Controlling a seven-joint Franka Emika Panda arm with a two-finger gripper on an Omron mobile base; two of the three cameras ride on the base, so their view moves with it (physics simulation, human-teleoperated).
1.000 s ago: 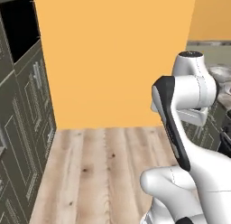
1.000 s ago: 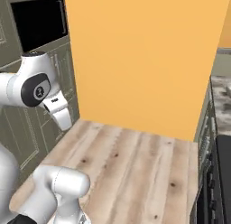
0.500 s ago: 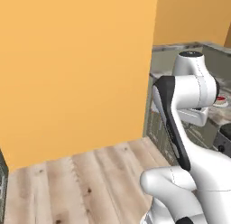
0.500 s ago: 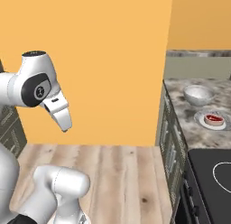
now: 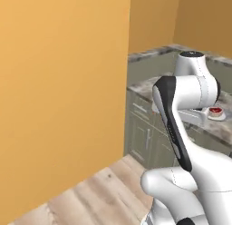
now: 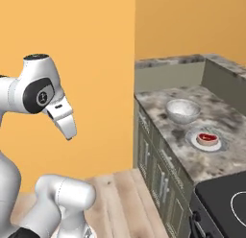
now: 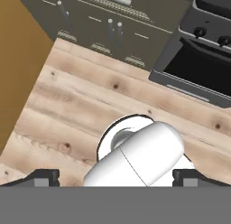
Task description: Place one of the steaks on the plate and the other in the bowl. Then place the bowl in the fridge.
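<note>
A round deep red steak [image 6: 207, 137] lies on the plate [image 6: 197, 141], which stands on the marbled counter at the right. The same steak [image 5: 215, 110] and plate [image 5: 223, 117] show at the right edge of the left base view. The whitish-grey bowl [image 6: 183, 110] stands just behind the plate; I cannot tell whether anything lies in it. My gripper [image 6: 67, 132] hangs well left of the counter, over the floor, pointing down. In the hand view its fingertips [image 7: 43, 176] stand wide apart, so my gripper [image 7: 116, 177] is open with nothing held. The fridge is out of view.
A tall orange wall [image 5: 59, 83] fills the left. Grey cabinet fronts [image 6: 158, 170] run under the counter [image 6: 226, 117]. A black stove [image 6: 226, 203] sits at the lower right, its oven door [image 7: 203, 65] facing the wooden floor [image 7: 76, 96].
Both base views have swung with the base: the dark cabinets on the left are gone and the counter with bowl and plate has come closer in. The gripper stays open.
</note>
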